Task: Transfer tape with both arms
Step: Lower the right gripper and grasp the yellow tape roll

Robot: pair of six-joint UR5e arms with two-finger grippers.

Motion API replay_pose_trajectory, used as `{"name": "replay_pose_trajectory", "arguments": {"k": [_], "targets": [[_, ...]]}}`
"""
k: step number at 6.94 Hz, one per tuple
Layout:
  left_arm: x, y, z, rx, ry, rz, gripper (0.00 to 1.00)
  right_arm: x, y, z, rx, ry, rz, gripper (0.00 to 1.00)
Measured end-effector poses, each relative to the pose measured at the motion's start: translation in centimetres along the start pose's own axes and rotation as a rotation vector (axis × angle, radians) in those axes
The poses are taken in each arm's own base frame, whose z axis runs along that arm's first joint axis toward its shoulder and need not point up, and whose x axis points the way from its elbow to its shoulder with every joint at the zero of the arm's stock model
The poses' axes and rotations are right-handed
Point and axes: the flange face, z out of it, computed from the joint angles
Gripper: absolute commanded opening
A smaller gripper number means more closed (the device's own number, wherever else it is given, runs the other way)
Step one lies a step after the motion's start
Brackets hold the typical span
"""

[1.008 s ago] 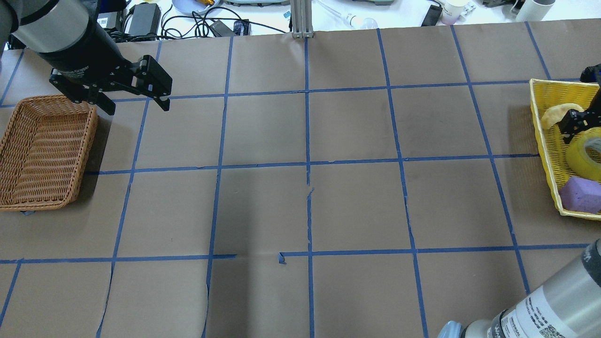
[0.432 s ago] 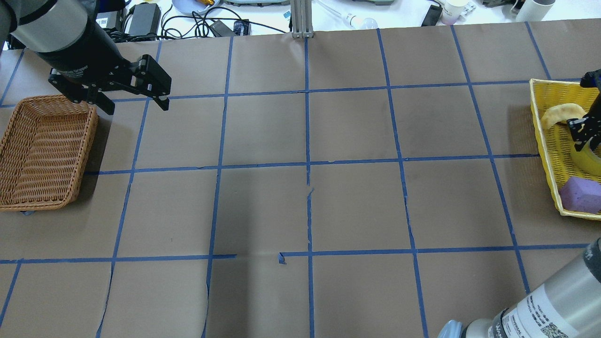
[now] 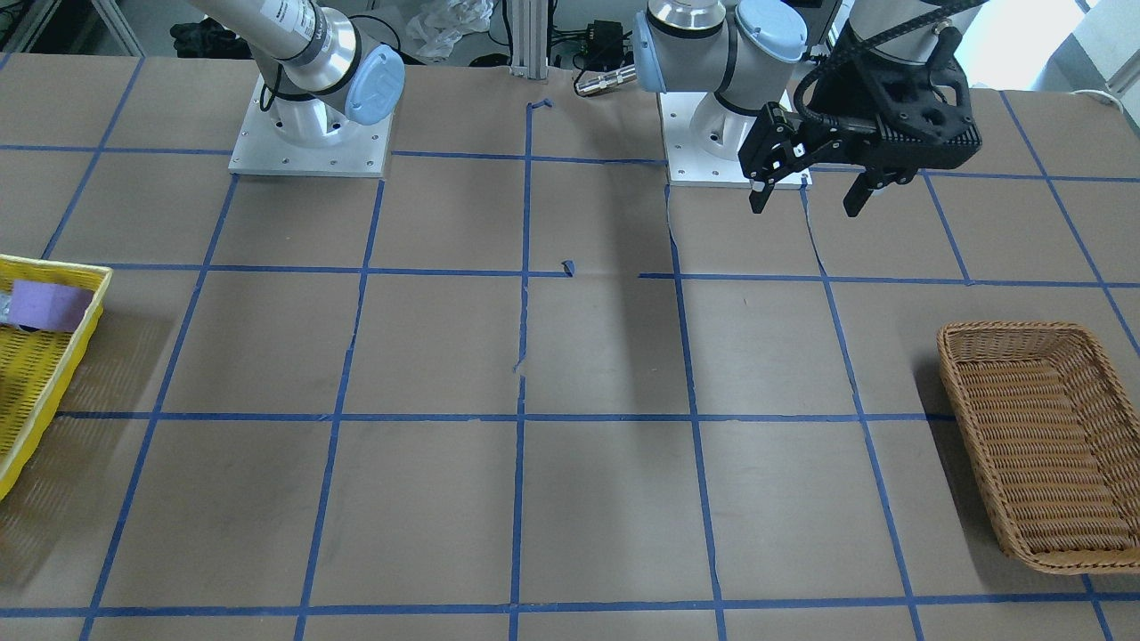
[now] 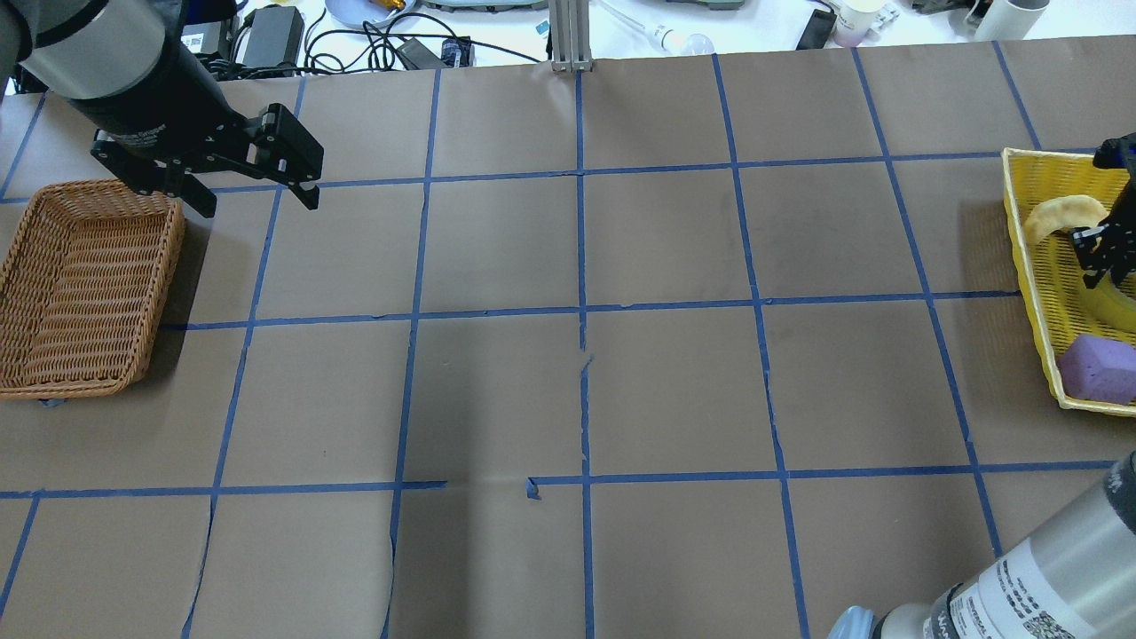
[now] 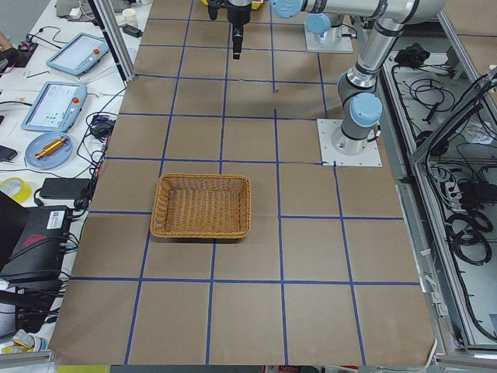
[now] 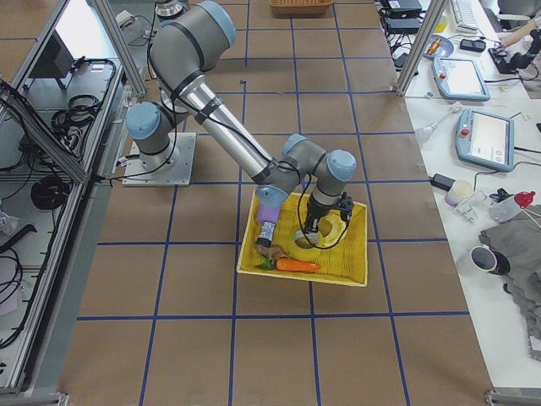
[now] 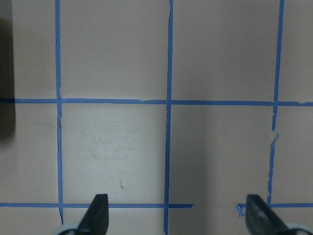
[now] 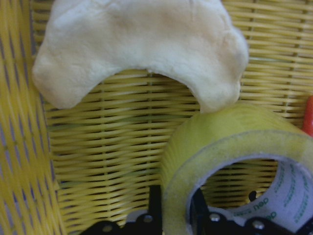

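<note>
The yellow tape roll [image 8: 220, 142] with its white core lies in the yellow basket [image 4: 1029, 266] at the table's right edge. It also shows in the overhead view [image 4: 1120, 306] and the exterior right view [image 6: 308, 240]. My right gripper [image 8: 176, 213] reaches down into the basket. One finger is outside the roll's wall and one inside the core, shut on the wall. The gripper also shows in the overhead view [image 4: 1105, 257]. My left gripper [image 4: 259, 204] is open and empty, above the table beside the wicker basket [image 4: 80, 284]. It also shows in the front-facing view [image 3: 804, 206].
The yellow basket also holds a pale crescent-shaped bread piece [image 8: 142, 44], a purple block [image 4: 1098, 368] and a carrot [image 6: 296, 265]. The empty wicker basket [image 3: 1042, 445] stands on the robot's left side. Blue tape grid lines cross the brown table. Cables and devices lie beyond the far edge.
My right gripper has moved slightly down inside the yellow basket and closed on the tape roll. Less of the tape roll shows beneath it. My left arm has not moved.
</note>
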Motion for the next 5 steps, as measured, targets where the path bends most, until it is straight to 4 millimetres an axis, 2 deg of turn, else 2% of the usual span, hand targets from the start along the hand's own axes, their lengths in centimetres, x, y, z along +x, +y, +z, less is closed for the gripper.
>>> {"name": "replay_pose_trajectory", "arguments": {"k": [3,5], "targets": [[0.0,-0.1,0.1,0.0,0.0,0.0,1.0,-0.7,0.1,-0.7,0.013,-0.044,-0.161,0.0],[0.0,-0.1,0.1,-0.001,0.0,-0.001,1.0,-1.1,0.8,-2.3,0.003,-0.052,-0.181,0.0]]}}
